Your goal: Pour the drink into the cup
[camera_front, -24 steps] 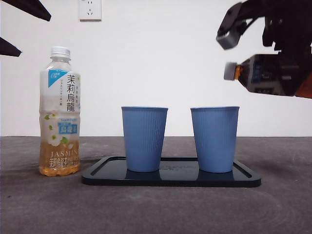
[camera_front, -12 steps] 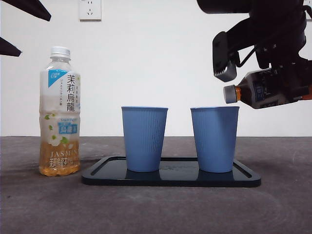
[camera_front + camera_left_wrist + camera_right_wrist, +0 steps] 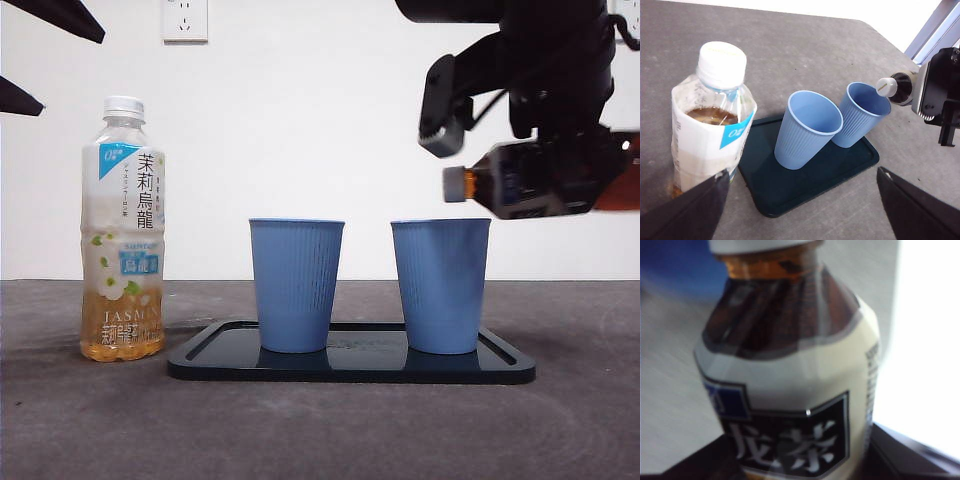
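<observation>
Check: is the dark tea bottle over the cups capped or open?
Capped: the dark tea bottle, lying sideways in the right tool, shows a white cap.

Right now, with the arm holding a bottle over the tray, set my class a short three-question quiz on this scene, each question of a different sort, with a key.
1. True or false: the dark tea bottle in the right gripper is lying nearly level, cap on.
2. Multiple choice: that bottle's cap is above which thing?
A. the left blue cup
B. the right blue cup
C. the jasmine tea bottle
3. Fill in: both cups stand upright on the dark ____.

Key: 1 true; 2 B; 3 tray. The left gripper waits open, near the jasmine tea bottle.
</observation>
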Controlling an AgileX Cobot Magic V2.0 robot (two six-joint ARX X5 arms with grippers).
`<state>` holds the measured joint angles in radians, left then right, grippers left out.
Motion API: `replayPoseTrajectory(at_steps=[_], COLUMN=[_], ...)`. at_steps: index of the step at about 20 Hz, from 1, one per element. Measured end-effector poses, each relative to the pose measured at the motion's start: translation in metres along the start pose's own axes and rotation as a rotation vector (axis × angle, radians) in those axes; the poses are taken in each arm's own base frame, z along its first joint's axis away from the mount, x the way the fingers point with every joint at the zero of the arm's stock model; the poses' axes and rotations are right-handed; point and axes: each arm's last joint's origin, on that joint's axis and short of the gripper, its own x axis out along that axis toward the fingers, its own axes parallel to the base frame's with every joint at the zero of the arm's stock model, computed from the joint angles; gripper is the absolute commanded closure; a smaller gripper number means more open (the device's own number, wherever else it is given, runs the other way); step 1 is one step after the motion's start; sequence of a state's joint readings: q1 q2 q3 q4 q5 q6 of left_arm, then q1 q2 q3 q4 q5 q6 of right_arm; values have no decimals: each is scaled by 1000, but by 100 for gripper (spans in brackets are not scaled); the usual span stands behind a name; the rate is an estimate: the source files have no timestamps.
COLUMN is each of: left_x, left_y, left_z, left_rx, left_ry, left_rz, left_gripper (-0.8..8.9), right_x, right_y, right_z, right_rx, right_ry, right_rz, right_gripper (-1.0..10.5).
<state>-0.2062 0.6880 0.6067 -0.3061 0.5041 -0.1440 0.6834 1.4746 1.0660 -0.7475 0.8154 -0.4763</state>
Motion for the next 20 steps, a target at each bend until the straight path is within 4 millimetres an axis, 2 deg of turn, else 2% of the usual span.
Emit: replayPoseTrajectory(at_steps=[5,8,10,15,18,20], left_x=[0,0,0,0,0,0], left_y=[0,0,0,0,0,0], left_z=[0,0,0,-2,-3,-3], left_rx=[0,0,0,-11,-17,-17], left_ry=[0,0,0,19,29,29], left_rz=[0,0,0,3,4,4], left_gripper=[346,346,346,346,346,346], right_x=[-9,-10,-7,11,31,43], right_y=[-28,-46,-49,-48,-37,-22], right_z=[-21,-41,-58,-86,-94,-99], right_rx=[402,605,715,966,1068,1132], right_ry=[-140,-233,-296,-524,-613,-666], right_rz=[216,230,242,302,319,308], right_gripper=[754,753,754,753,753,753])
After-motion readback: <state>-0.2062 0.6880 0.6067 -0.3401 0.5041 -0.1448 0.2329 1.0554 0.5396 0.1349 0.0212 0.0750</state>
